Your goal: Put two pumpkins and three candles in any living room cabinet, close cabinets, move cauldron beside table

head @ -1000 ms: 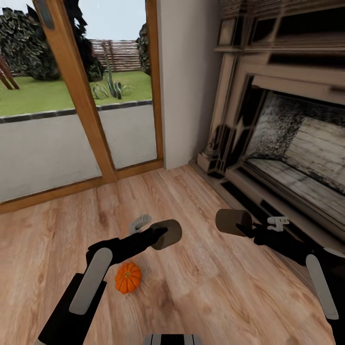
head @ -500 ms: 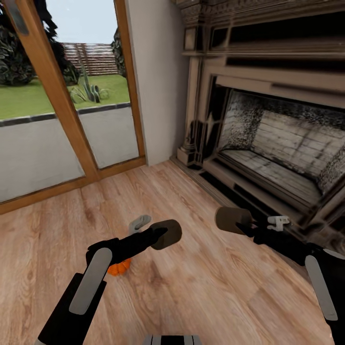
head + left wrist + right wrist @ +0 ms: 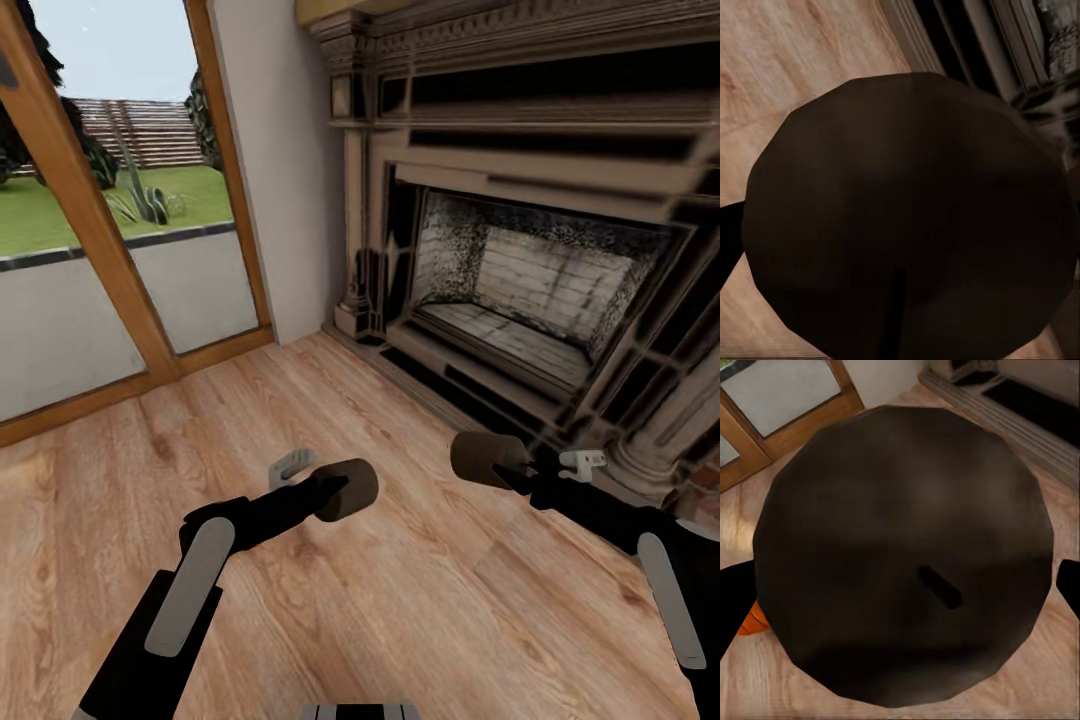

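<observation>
**Two candles held above the floor by the fireplace**

The left gripper (image 3: 335,490) is closed on a candle (image 3: 349,489), and the right gripper (image 3: 505,470) is closed on another candle (image 3: 484,459), nearer the fireplace (image 3: 520,290). The right wrist view adds an orange pumpkin (image 3: 750,621) on the wooden floor (image 3: 400,600), farther from the fireplace, beside its candle.
</observation>
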